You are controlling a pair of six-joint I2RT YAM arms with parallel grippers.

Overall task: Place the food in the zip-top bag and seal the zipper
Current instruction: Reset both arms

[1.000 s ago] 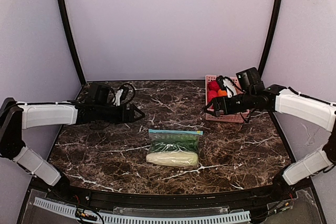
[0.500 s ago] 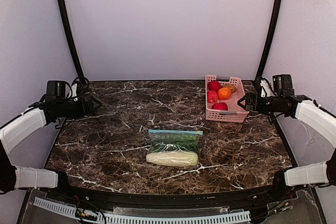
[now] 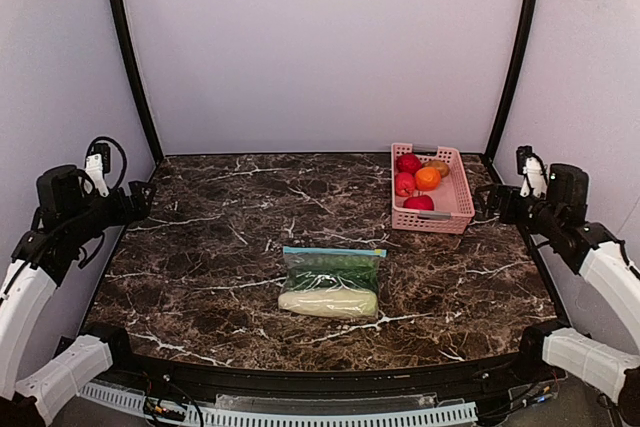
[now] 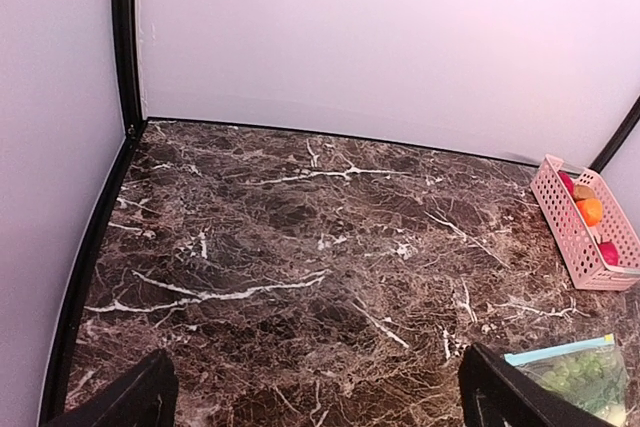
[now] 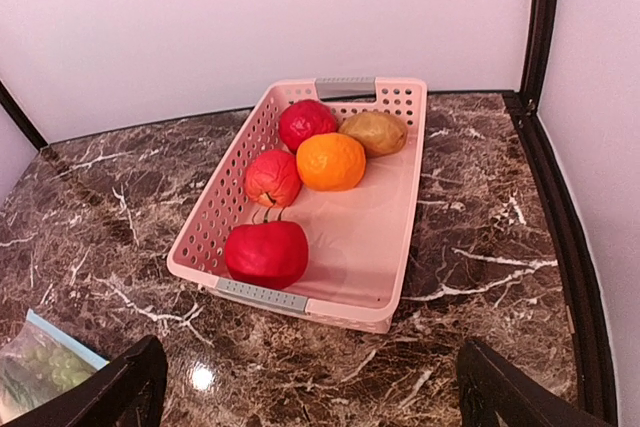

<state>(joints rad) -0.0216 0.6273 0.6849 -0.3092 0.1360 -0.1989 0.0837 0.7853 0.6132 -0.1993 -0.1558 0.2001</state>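
So in the overhead view, the bag (image 3: 331,284) lies flat in the middle of the table (image 3: 200,257), well apart from both arms. We can make out the pale gourd (image 3: 328,302) along its near edge with leafy greens (image 3: 335,273) behind it, all under the plastic. The blue zipper strip (image 3: 334,251) runs along the far edge and looks flat and straight, but honestly we can't tell from up here if it's pressed shut the whole way. The left gripper (image 3: 140,201) sits out by the left wall and the right gripper (image 3: 496,204) by the right wall, neither touching anything. Our read is that loading is done and we're at the sealing step or just past it, so the next move, if any, would be a pinch run along that strip end to end. The left wrist view shows its fingers (image 4: 135,397) spread wide over bare marble with nothing between them. There's a corner of the bag at lower right with leafy greens inside. In the right wrist view the fingers (image 5: 130,382) are spread wide too, and empty. They look down at the pink basket (image 5: 215,227), which holds three red fruits (image 5: 265,252), an orange (image 5: 329,161) and a brownish lump (image 5: 373,132). We can't pick out the pepper anywhere.
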